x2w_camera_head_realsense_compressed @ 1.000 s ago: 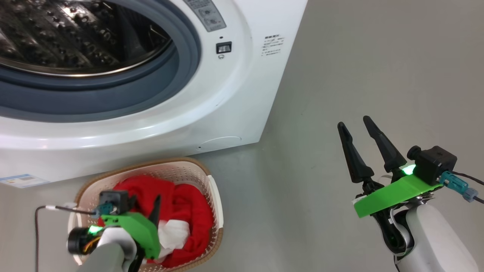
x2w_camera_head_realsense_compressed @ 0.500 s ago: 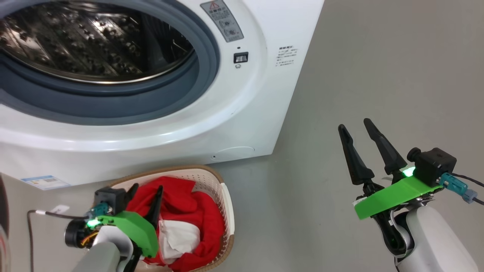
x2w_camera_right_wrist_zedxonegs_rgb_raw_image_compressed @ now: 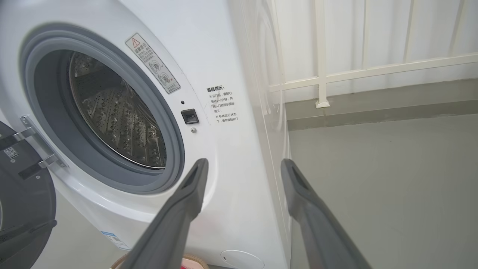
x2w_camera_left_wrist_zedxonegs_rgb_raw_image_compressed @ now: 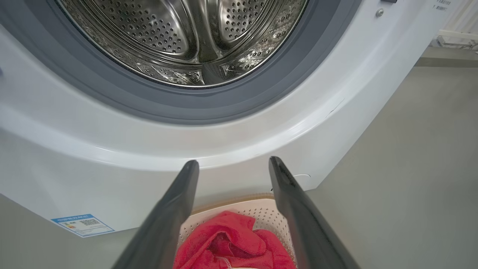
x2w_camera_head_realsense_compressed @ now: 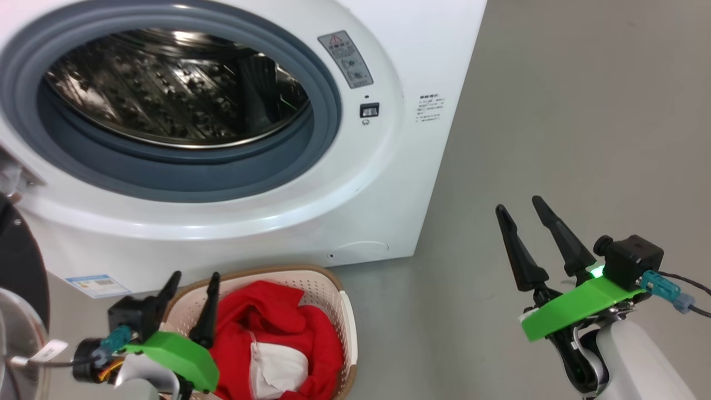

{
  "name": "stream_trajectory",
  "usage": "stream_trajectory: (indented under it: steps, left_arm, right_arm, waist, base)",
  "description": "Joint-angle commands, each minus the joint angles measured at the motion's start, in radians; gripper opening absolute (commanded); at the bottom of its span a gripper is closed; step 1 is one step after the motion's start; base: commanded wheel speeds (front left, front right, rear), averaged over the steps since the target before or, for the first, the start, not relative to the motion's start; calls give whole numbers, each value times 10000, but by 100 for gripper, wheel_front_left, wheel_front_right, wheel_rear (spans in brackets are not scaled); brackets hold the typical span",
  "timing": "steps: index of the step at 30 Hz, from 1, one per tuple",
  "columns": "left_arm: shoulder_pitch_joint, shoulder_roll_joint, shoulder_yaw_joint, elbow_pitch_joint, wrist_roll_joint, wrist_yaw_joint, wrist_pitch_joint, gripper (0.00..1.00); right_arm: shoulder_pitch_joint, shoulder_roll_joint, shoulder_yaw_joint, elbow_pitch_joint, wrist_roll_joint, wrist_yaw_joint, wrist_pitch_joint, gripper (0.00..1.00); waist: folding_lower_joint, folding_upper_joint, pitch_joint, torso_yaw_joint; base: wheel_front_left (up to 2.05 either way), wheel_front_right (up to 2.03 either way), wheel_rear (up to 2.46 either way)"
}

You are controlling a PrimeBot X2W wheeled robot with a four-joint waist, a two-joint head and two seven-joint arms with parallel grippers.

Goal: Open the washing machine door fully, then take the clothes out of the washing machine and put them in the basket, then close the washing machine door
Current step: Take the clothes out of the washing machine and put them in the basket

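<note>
The white washing machine (x2w_camera_head_realsense_compressed: 383, 183) stands with its steel drum (x2w_camera_head_realsense_compressed: 172, 94) bare and its door (x2w_camera_head_realsense_compressed: 16, 261) swung out at the left edge; the dark door (x2w_camera_right_wrist_zedxonegs_rgb_raw_image_compressed: 22, 201) also shows in the right wrist view. Red clothes (x2w_camera_head_realsense_compressed: 278, 333) with a white lining lie in the cream basket (x2w_camera_head_realsense_compressed: 328, 289) on the floor below the opening. My left gripper (x2w_camera_head_realsense_compressed: 194, 280) is open, raised just above the basket's left rim, nothing between its fingers (x2w_camera_left_wrist_zedxonegs_rgb_raw_image_compressed: 179, 201). My right gripper (x2w_camera_head_realsense_compressed: 519, 205) is open over bare floor to the right, well apart from the machine.
Grey floor (x2w_camera_head_realsense_compressed: 555, 111) stretches right of the machine. A white railing (x2w_camera_right_wrist_zedxonegs_rgb_raw_image_compressed: 373, 71) and a low kerb stand behind it. A blue sticker (x2w_camera_head_realsense_compressed: 97, 285) sits low on the machine's front beside the basket.
The camera has tilted up, so the whole scene slid down and right and the door edge came into view. My left gripper rose out of the clothes, open and holding nothing. The right arm barely moved.
</note>
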Motion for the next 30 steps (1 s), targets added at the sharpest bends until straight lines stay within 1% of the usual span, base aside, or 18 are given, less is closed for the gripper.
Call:
stream_trajectory:
  steps: [1, 9, 14, 18, 24, 30]
  left_arm:
    - [179, 360, 592, -652, 135, 239, -124, 100]
    - [1009, 351, 1300, -2150, 225, 630, -124, 100]
    - [1449, 430, 1734, -3161, 230, 958, -124, 100]
    - [1865, 381, 2010, -3905, 111, 1230, -124, 100]
    - [2347, 363, 2108, -4715, 50, 1475, -81, 100]
    - [2549, 436, 2146, -5203, 47, 1578, -42, 100]
  right_arm:
    - [241, -96, 225, -203, 82, 16, -120, 100]
    - [431, -120, 232, -186, 124, 16, -120, 100]
    - [500, -138, 233, -185, 139, 16, -120, 100]
    - [573, -149, 253, -194, 169, 16, -120, 100]
    - [678, -172, 265, -203, 181, 16, -120, 100]
    - [685, -226, 289, -207, 185, 16, -120, 100]
  waist:
    - [0, 0, -302, 161]
    - [0, 0, -661, 314]
    - [0, 0, -828, 378]
    - [0, 0, -958, 382]
    - [0, 0, -1138, 399]
    - [0, 0, -1240, 424]
  base:
    - [0, 0, 0]
    - [0, 0, 0]
    - [0, 0, 0]
    - [0, 0, 0]
    - [0, 0, 0]
    - [0, 0, 0]
